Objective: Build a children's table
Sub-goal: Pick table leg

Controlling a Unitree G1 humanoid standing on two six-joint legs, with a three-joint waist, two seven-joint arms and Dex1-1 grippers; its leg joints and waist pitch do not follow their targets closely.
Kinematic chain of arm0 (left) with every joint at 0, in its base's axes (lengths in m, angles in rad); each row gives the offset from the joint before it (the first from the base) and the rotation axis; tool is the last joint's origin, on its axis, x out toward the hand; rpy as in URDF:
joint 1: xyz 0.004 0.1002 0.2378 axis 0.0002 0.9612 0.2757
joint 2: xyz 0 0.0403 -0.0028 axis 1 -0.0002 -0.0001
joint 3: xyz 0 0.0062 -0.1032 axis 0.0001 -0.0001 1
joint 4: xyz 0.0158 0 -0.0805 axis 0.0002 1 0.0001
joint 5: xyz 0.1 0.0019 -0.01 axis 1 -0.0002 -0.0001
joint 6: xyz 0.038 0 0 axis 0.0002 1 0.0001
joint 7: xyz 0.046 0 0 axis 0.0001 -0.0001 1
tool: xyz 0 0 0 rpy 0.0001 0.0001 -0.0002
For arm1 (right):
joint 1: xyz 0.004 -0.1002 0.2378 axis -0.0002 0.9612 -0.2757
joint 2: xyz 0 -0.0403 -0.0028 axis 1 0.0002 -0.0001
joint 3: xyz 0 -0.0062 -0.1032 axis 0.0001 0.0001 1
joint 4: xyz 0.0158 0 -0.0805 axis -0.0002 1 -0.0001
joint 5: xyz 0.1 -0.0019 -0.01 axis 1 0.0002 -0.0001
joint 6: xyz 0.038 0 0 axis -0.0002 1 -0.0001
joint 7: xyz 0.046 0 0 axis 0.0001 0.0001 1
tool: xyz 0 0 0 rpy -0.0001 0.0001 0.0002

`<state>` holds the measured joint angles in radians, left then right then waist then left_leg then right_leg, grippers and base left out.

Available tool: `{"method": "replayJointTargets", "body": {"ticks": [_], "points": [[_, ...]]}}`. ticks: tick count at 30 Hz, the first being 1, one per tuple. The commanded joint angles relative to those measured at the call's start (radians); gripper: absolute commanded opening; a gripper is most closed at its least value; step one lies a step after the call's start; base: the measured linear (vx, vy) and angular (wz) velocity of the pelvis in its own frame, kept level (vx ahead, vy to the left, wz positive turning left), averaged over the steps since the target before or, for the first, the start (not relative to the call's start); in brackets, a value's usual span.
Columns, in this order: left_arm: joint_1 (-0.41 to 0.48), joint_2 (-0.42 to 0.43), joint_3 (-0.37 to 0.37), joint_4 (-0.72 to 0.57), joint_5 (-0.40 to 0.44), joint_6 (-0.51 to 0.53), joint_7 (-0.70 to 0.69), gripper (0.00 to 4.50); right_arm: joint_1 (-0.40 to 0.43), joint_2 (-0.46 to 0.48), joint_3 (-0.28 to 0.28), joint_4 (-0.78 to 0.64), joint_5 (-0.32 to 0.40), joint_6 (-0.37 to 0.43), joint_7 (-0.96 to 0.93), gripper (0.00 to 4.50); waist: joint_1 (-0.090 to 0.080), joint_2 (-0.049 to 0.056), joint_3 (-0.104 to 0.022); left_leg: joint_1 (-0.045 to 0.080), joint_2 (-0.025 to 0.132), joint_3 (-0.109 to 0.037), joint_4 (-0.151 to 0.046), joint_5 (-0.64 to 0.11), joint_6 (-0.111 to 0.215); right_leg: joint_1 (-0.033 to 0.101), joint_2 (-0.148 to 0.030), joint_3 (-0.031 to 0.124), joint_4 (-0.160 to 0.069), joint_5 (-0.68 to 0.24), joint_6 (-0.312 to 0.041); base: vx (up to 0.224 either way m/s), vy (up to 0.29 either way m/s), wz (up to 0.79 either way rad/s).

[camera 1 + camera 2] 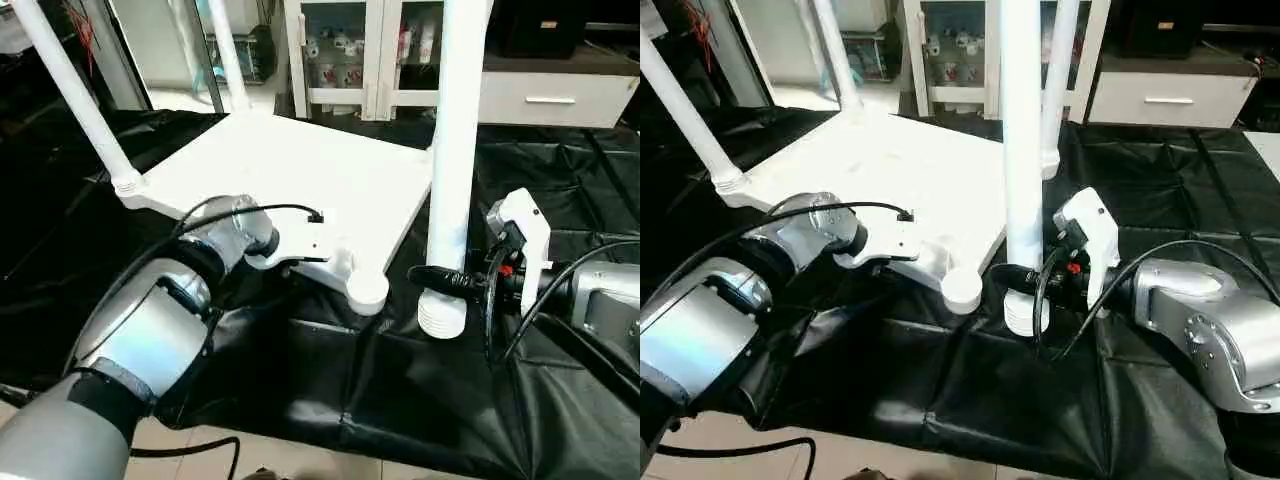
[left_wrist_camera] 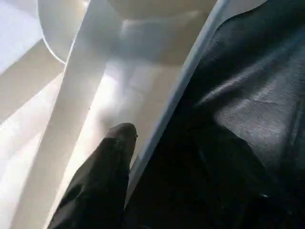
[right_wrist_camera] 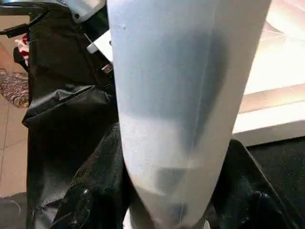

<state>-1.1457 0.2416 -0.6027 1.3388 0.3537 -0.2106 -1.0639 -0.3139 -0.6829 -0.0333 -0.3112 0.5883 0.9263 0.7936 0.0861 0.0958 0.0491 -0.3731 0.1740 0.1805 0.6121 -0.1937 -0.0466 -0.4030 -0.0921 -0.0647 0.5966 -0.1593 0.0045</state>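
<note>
Tabletop (image 1: 300,165) lies upside down on the black sheet (image 1: 560,180), three legs already standing in its far and side corners. The near corner socket (image 1: 366,290) is empty and juts toward the sheet's front edge. The fourth leg (image 1: 452,150) is held upright, its ribbed end hanging above the sheet just beside that socket, on the robot's right. The right gripper (image 1: 440,278) is clamped around the leg low down. The left gripper (image 2: 107,176) has one finger inside the tabletop's near rim and the other outside it; whether it grips, I cannot tell. Judgement: the leg must lift and shift left over the socket, its long axis kept vertical; the right arm is the nearer.
</note>
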Motion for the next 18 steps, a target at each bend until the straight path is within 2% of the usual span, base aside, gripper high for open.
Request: {"method": "replayJointTargets", "body": {"ticks": [1,4,6,11,12,15,16,18], "points": [[0.010,0.008,-0.005,0.020,0.022,0.012,-0.063,2.21,-0.020,-0.002,0.003,-0.007,-0.002,-0.020,0.006,1.86,0.002,-0.026,-0.078,0.008,0.042,-0.020,-0.064,-0.140,0.067,0.065,-0.060,0.037,-0.067,-0.168,-0.264,0.000,0.000,0.00],[0.008,0.011,-0.020,0.013,0.045,0.031,-0.185,2.06,-0.015,-0.013,0.005,-0.007,0.000,-0.028,0.026,1.86,0.004,-0.028,-0.075,0.010,0.044,-0.019,-0.067,-0.145,0.067,0.064,-0.062,0.037,-0.070,-0.207,-0.256,0.000,0.000,0.00],[0.010,0.009,-0.026,0.011,0.051,0.024,-0.186,1.88,-0.015,-0.014,0.006,-0.004,-0.002,-0.031,0.027,1.86,0.004,-0.025,-0.074,0.011,0.044,-0.019,-0.067,-0.155,0.066,0.062,-0.063,0.038,-0.072,-0.221,-0.254,0.000,0.000,0.00],[0.039,-0.013,-0.030,-0.002,0.079,-0.062,0.009,1.52,-0.027,0.003,0.016,0.013,-0.011,-0.044,0.017,1.86,0.004,-0.025,-0.072,0.011,0.044,-0.021,-0.068,-0.183,0.063,0.062,-0.062,0.035,-0.078,-0.276,-0.236,0.000,0.000,0.00],[0.046,-0.013,-0.036,-0.004,0.090,-0.077,0.034,1.43,-0.029,0.007,0.018,0.012,-0.010,-0.044,0.015,1.86,0.005,-0.024,-0.075,0.010,0.045,-0.022,-0.068,-0.175,0.065,0.063,-0.062,0.035,-0.076,-0.261,-0.235,0.000,0.000,0.00],[0.060,-0.008,-0.045,-0.013,0.120,-0.104,0.077,1.30,-0.033,0.013,0.022,0.016,-0.012,-0.050,0.018,1.86,0.005,-0.025,-0.073,0.010,0.045,-0.022,-0.070,-0.180,0.064,0.061,-0.060,0.035,-0.078,-0.265,-0.227,0.000,0.000,0.00],[0.062,-0.006,-0.048,-0.015,0.129,-0.111,0.084,1.06,-0.033,0.013,0.023,0.018,-0.013,-0.052,0.019,1.86,0.005,-0.027,-0.072,0.010,0.043,-0.021,-0.070,-0.184,0.061,0.061,-0.061,0.035,-0.080,-0.282,-0.221,0.000,0.000,0.00],[0.068,0.002,-0.054,-0.016,0.142,-0.124,0.091,1.01,-0.036,0.017,0.025,0.023,-0.014,-0.056,0.019,1.86,0.006,-0.026,-0.071,0.012,0.044,-0.022,-0.072,-0.191,0.057,0.059,-0.062,0.035,-0.083,-0.312,-0.212,0.000,0.000,0.00]]}}
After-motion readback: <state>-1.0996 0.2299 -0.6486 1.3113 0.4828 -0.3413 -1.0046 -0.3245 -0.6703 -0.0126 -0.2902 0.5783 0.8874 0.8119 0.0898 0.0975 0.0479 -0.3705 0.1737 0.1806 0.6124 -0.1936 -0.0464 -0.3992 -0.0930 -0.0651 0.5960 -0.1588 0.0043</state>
